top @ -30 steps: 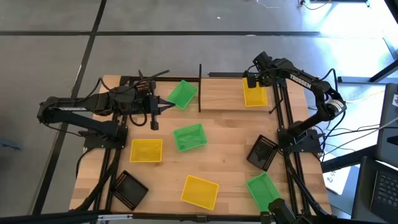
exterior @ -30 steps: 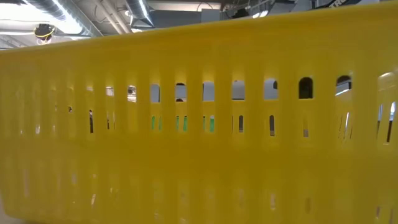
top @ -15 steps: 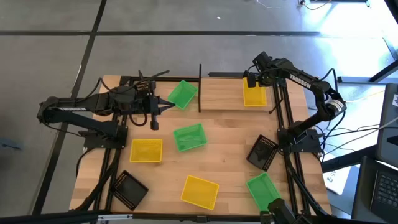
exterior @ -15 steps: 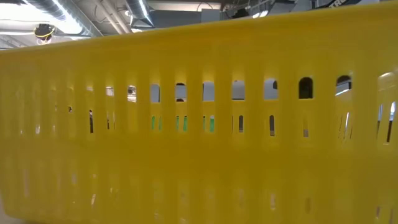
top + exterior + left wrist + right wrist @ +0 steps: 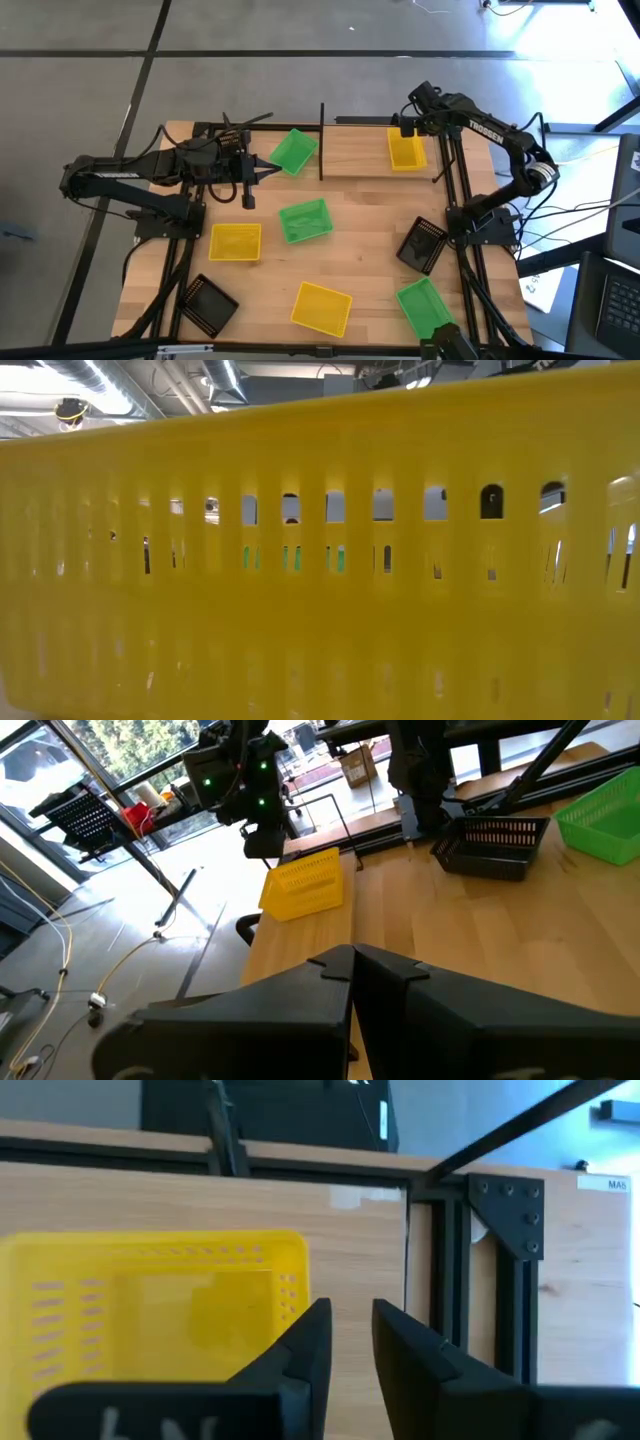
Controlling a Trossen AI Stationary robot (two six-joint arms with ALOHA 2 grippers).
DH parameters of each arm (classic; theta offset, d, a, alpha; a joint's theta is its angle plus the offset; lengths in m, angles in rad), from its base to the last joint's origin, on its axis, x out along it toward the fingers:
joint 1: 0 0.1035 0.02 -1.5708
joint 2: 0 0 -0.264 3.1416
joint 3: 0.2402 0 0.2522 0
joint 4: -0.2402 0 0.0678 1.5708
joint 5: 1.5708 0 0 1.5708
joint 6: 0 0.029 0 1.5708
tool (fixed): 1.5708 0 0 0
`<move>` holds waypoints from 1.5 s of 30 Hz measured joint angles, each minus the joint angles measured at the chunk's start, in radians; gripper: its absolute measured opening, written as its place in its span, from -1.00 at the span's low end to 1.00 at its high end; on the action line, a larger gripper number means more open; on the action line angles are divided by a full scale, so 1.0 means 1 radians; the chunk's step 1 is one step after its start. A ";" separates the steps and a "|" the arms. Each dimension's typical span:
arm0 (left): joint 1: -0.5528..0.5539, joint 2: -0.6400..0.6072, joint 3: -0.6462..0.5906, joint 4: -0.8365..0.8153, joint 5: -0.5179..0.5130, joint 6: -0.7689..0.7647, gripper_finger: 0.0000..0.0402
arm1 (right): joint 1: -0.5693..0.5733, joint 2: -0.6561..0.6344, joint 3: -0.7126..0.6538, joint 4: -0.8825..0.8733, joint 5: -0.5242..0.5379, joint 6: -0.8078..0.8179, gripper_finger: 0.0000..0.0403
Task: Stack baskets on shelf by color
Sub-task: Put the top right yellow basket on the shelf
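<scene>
A wooden table seen from above holds scattered small perforated baskets, with a dark robot arm at each side. At the far edge lies the shelf [image 5: 370,150], a pale board framed by thin black posts.

The right gripper [image 5: 403,128] hangs over the shelf's right end, just beside a yellow basket [image 5: 406,151] that rests on the board. In the right wrist view its two dark fingers [image 5: 305,1345] stand slightly apart with a narrow gap, holding nothing; the yellow basket [image 5: 150,1315] sits just beyond and to one side of them.

The left gripper [image 5: 272,166] waits at the shelf's left end, its fingers pressed together, next to a tilted green basket [image 5: 294,150].

On the tabletop lie another green basket [image 5: 304,221] in the middle, a yellow basket [image 5: 235,242] to its left, a black basket [image 5: 208,304] at the near left, a yellow basket [image 5: 321,308] at the near centre, a green basket [image 5: 424,306] at the near right, and a black basket [image 5: 423,244] by the right arm's base.

The table-level camera is filled by the slotted side of a yellow basket [image 5: 320,560].
</scene>
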 joint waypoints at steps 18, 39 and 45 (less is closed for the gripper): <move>0.000 0.000 0.000 -0.003 -0.005 0.001 -1.00 | 0.351 -0.032 0.058 0.190 -0.231 -0.078 -0.97; 0.000 0.000 0.000 -0.071 -0.006 -0.006 -1.00 | 0.318 0.201 0.057 0.148 -0.148 -0.075 -0.99; 0.000 0.000 0.000 -0.071 -0.007 -0.007 -1.00 | 0.312 0.201 0.057 0.048 -0.046 -0.053 -0.99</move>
